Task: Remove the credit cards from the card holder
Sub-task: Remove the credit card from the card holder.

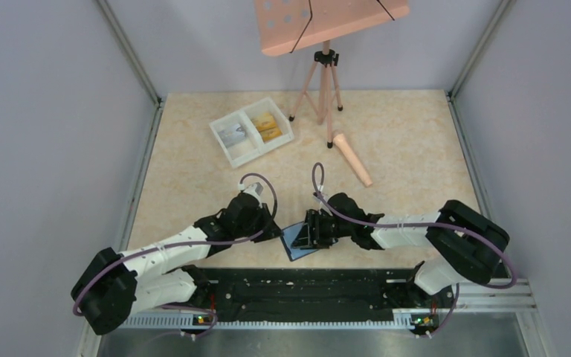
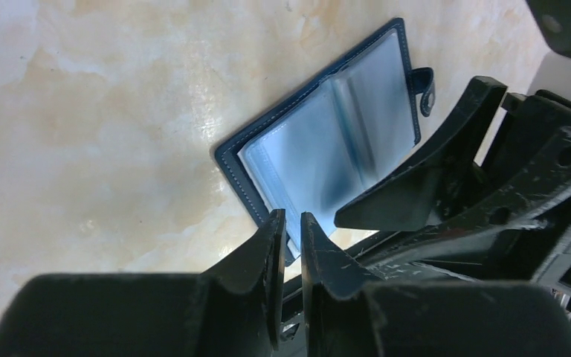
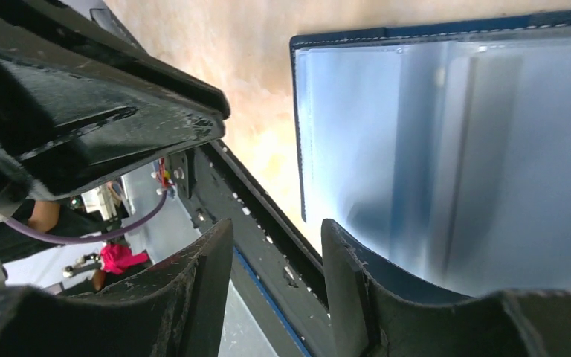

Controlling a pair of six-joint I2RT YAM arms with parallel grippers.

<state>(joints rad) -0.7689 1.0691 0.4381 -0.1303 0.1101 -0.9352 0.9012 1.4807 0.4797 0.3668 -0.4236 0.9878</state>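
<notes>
The blue card holder (image 1: 296,241) lies open on the table near the front edge, between both grippers. In the left wrist view the card holder (image 2: 327,141) shows pale, glossy slots and a black tab (image 2: 424,86). My left gripper (image 2: 291,217) hovers at its near corner, its jaws a narrow slit apart with nothing between them. My right gripper (image 3: 276,227) stands open and empty, one finger (image 3: 357,275) over the edge of the card holder (image 3: 453,149). Yellow-orange credit cards (image 1: 266,125) and a grey one (image 1: 232,135) lie in the white tray (image 1: 276,110).
A pink tripod stand (image 1: 326,74) stands at the back centre, and a pink cylinder (image 1: 352,158) lies right of the tray. The black base rail (image 1: 305,290) runs along the near edge just in front of the card holder. Grey walls close both sides.
</notes>
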